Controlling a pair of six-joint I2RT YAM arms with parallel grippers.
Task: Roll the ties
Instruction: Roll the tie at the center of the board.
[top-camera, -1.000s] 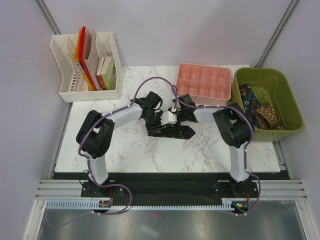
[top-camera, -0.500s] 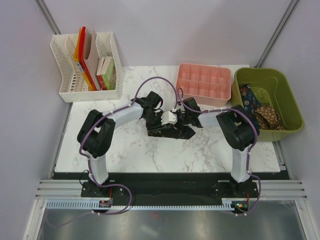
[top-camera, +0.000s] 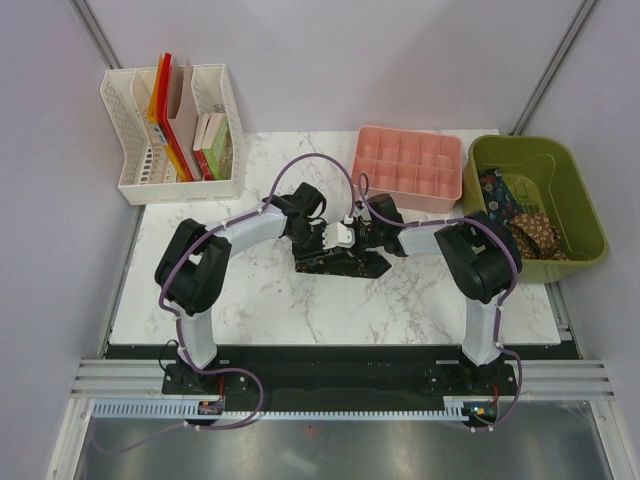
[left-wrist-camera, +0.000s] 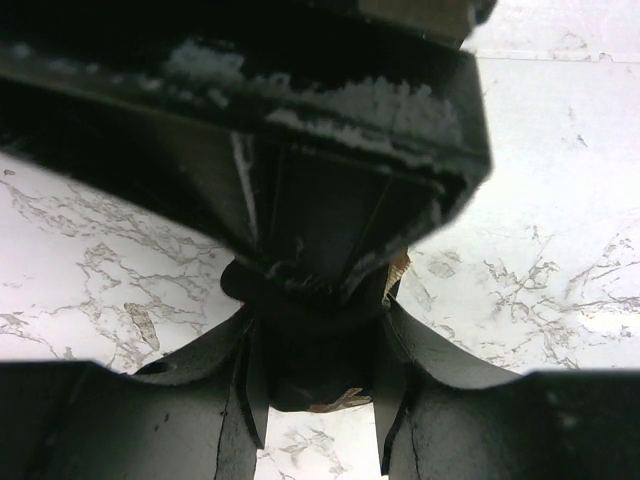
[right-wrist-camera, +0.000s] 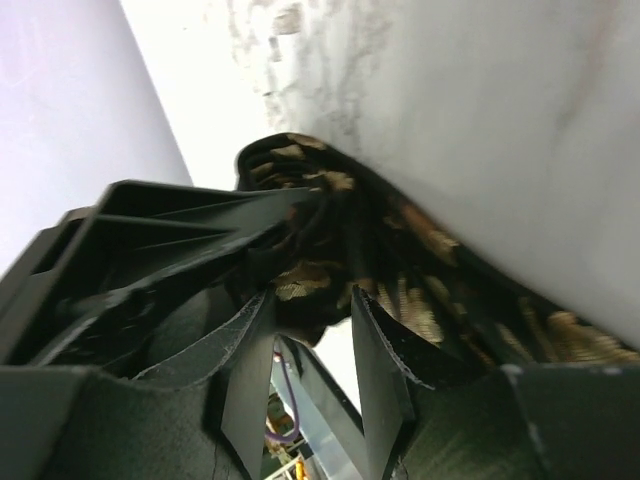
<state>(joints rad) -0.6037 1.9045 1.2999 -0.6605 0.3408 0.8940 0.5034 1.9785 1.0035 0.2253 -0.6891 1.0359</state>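
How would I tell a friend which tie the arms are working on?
Find the white marble table. At its middle lies a dark tie with gold-brown flowers. Unlike the other ties, heaped in the green bin, it lies alone.

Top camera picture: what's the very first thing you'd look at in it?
The two black-and-white robot arms stand out first: the left hand and right hand meet in the middle of the marble table over a dark tie with a gold-brown pattern. Next comes the bright green bin at the right edge, holding more patterned ties, and the pink divided tray beside it at the back.
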